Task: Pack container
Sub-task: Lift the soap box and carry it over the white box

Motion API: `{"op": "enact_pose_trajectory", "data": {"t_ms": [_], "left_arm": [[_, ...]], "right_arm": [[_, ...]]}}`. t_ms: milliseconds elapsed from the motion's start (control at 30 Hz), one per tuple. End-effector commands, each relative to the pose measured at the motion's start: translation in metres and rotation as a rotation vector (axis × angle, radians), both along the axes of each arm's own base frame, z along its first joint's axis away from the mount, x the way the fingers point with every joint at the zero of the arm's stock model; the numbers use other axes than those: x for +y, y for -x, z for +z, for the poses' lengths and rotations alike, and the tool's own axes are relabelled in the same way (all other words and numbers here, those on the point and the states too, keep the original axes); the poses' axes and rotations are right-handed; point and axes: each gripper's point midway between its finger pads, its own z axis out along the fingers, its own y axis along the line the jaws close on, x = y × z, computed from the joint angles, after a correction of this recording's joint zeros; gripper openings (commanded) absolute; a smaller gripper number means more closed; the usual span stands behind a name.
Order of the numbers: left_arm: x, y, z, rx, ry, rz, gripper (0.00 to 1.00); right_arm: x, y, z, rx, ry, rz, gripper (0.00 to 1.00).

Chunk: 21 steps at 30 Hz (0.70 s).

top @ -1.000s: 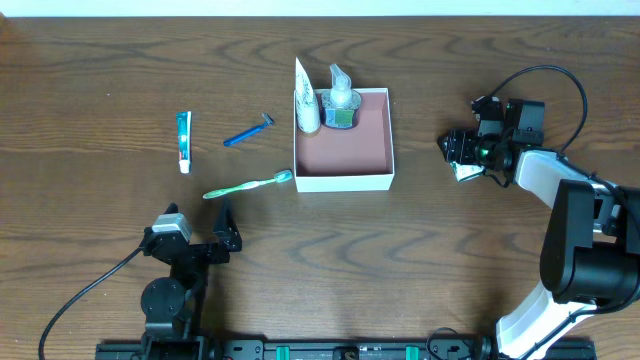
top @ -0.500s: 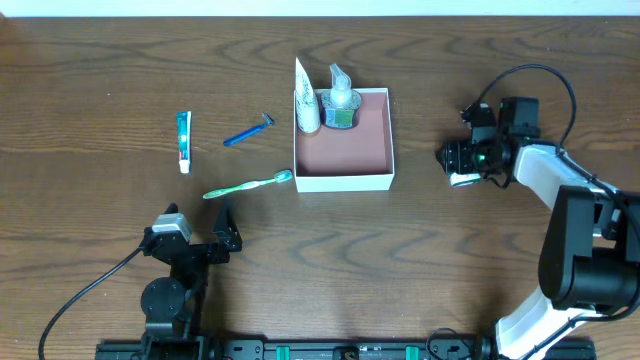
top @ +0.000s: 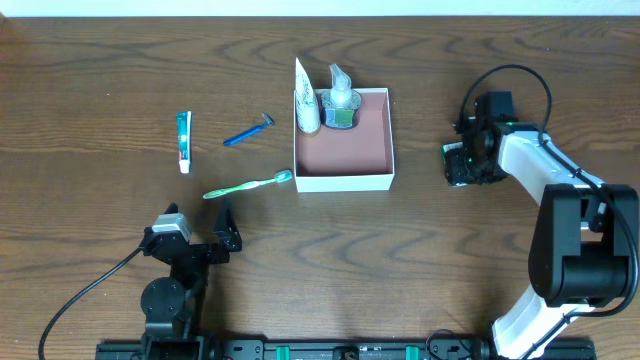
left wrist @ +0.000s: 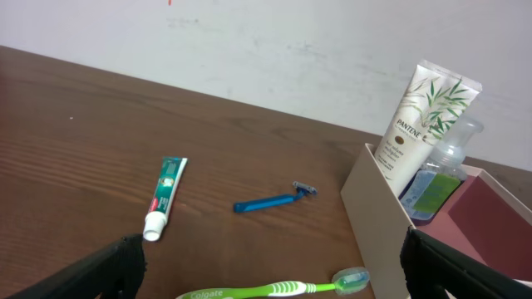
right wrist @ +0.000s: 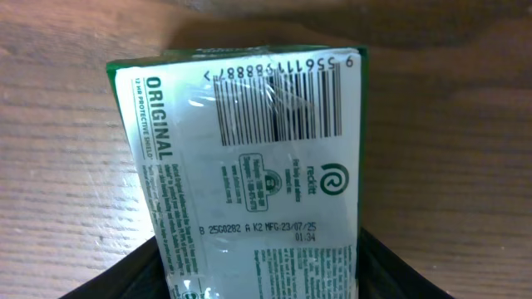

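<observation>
The container [top: 345, 181] is a square white box with a pinkish-brown floor at the table's middle. A white Pantene tube [top: 305, 100] and a clear pump bottle [top: 340, 100] stand in its far left corner. My right gripper [top: 458, 165], to the right of the container, is shut on a green-and-white soap box [right wrist: 249, 158] that fills the right wrist view. My left gripper [top: 225, 228] is open and empty near the front left. The left wrist view shows the container's wall [left wrist: 378, 199].
A toothpaste tube [top: 183, 140], a blue razor [top: 247, 131] and a green toothbrush [top: 248, 185] lie on the wood table left of the container. The toothbrush head almost touches the container's front left corner. They also show in the left wrist view: toothpaste [left wrist: 165, 198], razor [left wrist: 274, 199], toothbrush [left wrist: 274, 289].
My right wrist has swung left and turned with the soap box, which is now mostly hidden under the gripper from overhead. The left arm has not moved.
</observation>
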Motion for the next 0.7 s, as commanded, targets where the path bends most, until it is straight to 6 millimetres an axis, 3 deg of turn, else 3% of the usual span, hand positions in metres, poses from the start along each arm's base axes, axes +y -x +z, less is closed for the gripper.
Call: {"op": "enact_pose_trajectory", "data": {"t_ms": [0, 300, 433, 667], "left_arm": [[0.000, 0.001, -0.015, 0.046, -0.002, -0.005, 0.98], [0.000, 0.001, -0.015, 0.046, -0.002, -0.005, 0.98], [0.000, 0.001, -0.015, 0.046, -0.002, -0.005, 0.98], [0.000, 0.001, -0.015, 0.046, -0.002, -0.005, 0.98]], "right_arm": [[0.005, 0.005, -0.015, 0.037, 0.004, -0.028, 0.51], [0.008, -0.015, 0.001, -0.021, -0.014, -0.037, 0.43], [0.018, -0.028, 0.027, -0.035, -0.066, -0.023, 0.41], [0.057, -0.049, 0.095, -0.076, -0.137, 0.064, 0.38]]}}
